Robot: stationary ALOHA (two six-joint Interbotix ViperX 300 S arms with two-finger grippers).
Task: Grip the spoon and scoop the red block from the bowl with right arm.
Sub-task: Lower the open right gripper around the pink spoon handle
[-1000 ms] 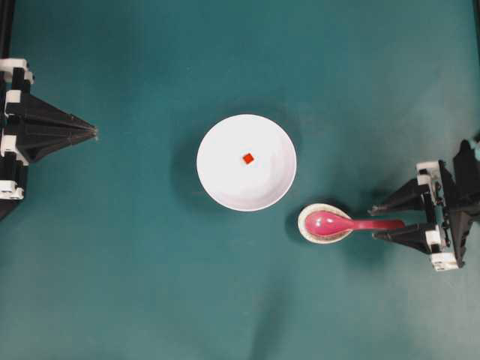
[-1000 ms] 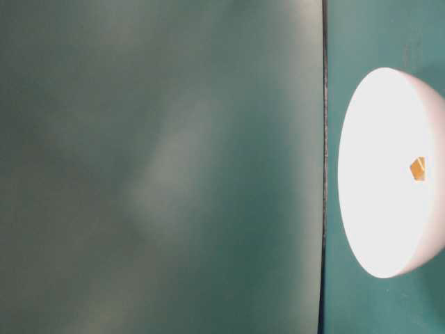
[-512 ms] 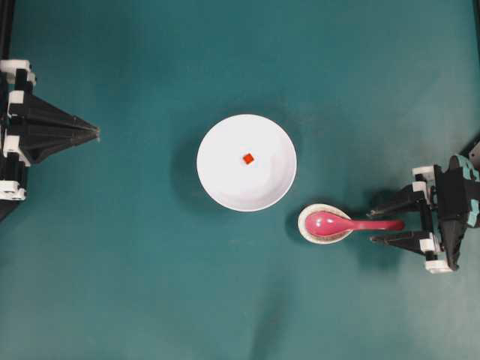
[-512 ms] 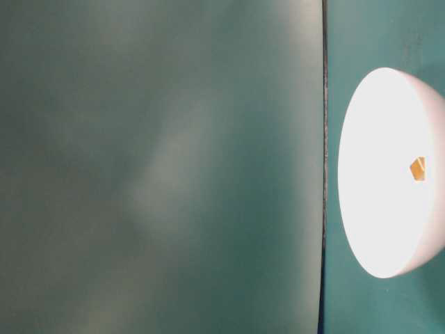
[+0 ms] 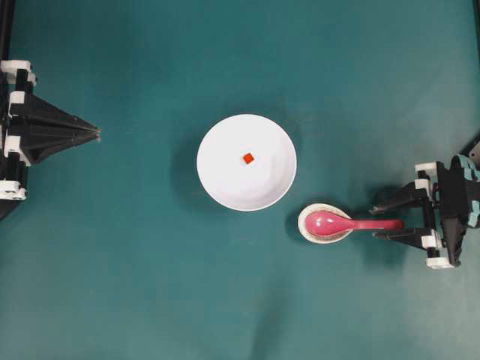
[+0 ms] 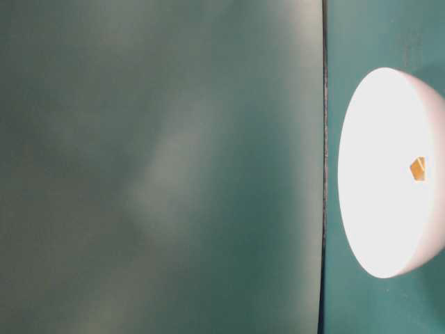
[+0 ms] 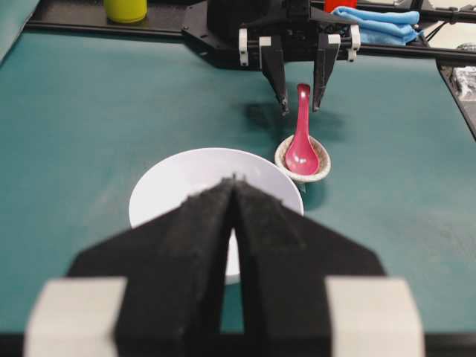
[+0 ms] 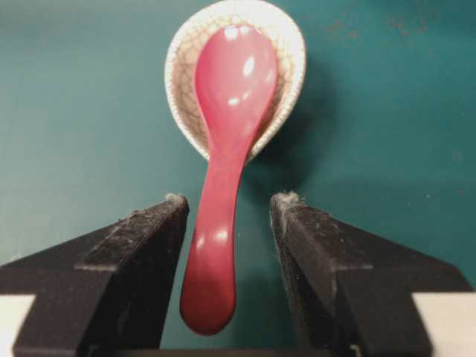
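The right end effector (image 8: 229,212) stood released, straddling the glossy pink plastic spoon (image 8: 227,141), whose handle jutted right from the small speckled cream dish (image 5: 307,231). It should clench squarely mid-handle, avoiding tipping it.

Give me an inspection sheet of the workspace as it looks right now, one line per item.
Surface: green table, bare apart from the dishes.
Job's things: white bowl near the middle with the red block inside; pink spoon with its scoop resting in the small speckled dish, handle pointing at the right gripper.
Clutter: yellow cup and blue cloth at the far edge.
Grippers: right gripper open, fingers either side of the spoon handle, not clamped; left gripper shut, empty, parked at the left.
Cables: nothing seen.
Surroundings: black frame rail behind the table.
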